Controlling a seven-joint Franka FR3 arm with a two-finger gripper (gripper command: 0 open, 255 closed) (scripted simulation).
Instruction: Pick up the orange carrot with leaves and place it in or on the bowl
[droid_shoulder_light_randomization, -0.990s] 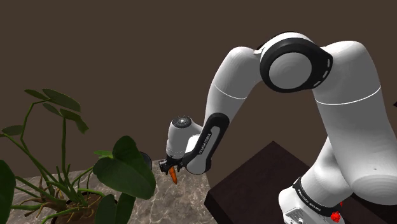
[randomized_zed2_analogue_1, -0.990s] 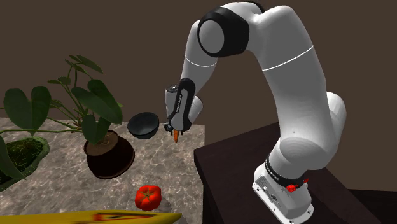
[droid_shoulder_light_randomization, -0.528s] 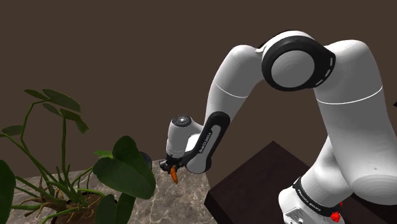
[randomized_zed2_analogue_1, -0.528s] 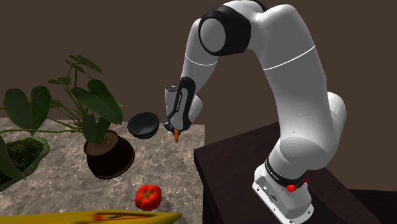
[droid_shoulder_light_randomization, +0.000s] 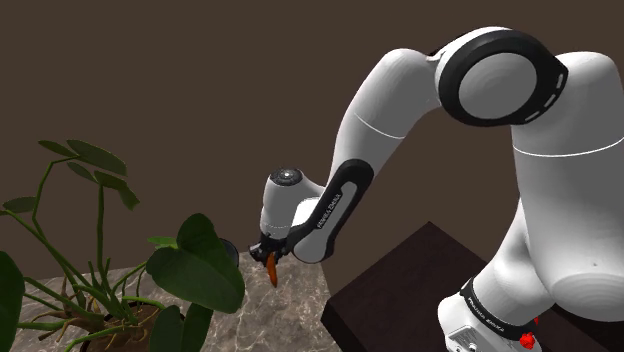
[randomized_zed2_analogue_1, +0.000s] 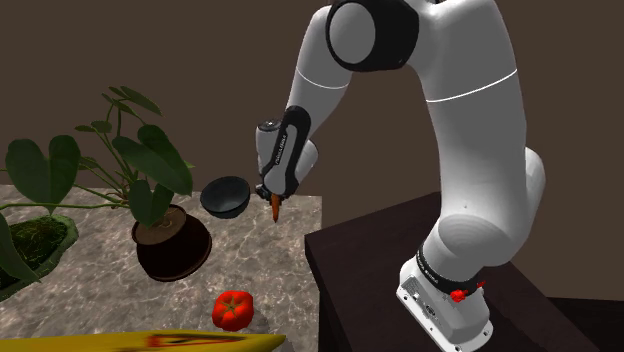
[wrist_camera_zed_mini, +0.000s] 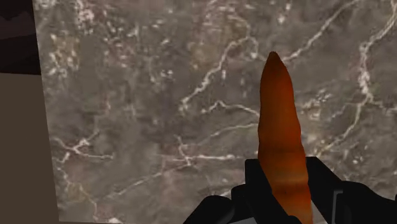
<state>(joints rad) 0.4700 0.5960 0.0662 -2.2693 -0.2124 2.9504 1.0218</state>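
Note:
An orange carrot (wrist_camera_zed_mini: 283, 146) hangs point-down from my gripper (wrist_camera_zed_mini: 286, 191), whose black fingers are shut on its thick end; no leaves show. In the shoulder view the carrot (droid_shoulder_light_randomization: 272, 270) hangs above the marble counter (droid_shoulder_light_randomization: 290, 310), under the gripper (droid_shoulder_light_randomization: 267, 250). In the second exterior view the carrot (randomized_zed2_analogue_1: 276, 207) and gripper (randomized_zed2_analogue_1: 269, 193) hover just right of a dark bowl (randomized_zed2_analogue_1: 226, 196), close beside its rim and clear of the counter.
A big-leafed potted plant (randomized_zed2_analogue_1: 165, 235) stands left of the bowl. A red tomato (randomized_zed2_analogue_1: 232, 309) lies near the counter's front, with a yellow object (randomized_zed2_analogue_1: 150, 342) at the bottom edge. The dark stand (randomized_zed2_analogue_1: 400, 250) borders the counter's right edge.
The arm's upper joints have risen and shifted right. The gripper with the carrot has lifted slightly and stays beside the bowl, still shut.

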